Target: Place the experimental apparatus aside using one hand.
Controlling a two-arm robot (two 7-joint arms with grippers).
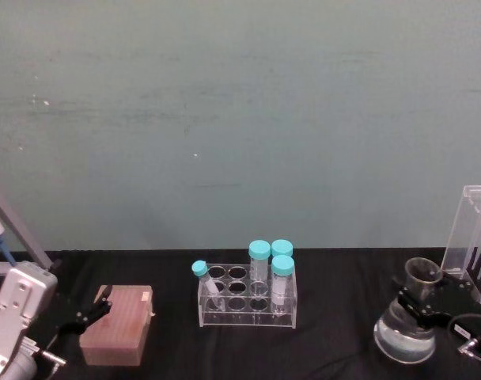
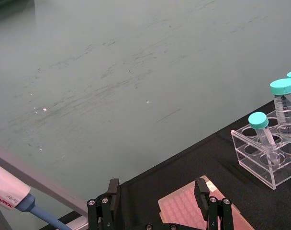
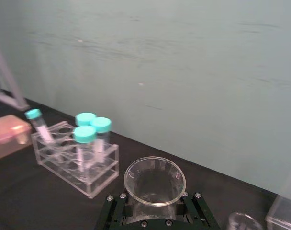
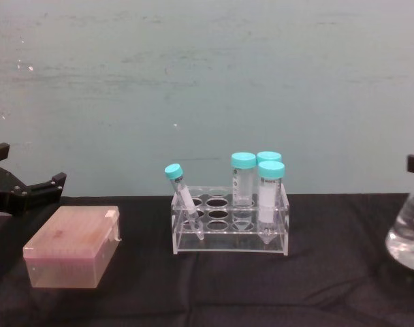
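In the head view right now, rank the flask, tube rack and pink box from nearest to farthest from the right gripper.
1. Flask: held at its neck by the right gripper, far right.
2. Tube rack: centre.
3. Pink box: far left.

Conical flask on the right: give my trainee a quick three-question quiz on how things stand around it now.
1. True or false: the right gripper is closed around the neck of the conical flask.
2. How many teal-capped tubes stand in the clear tube rack?
3. Which thing lies nearest the left gripper: A) the pink tip box, B) the acrylic stand, C) the flask?

Key:
1. True; its jaws sit on either side of the neck, below the rim, in the right wrist view.
2. Four: three upright, one thin tube leaning.
3. A.
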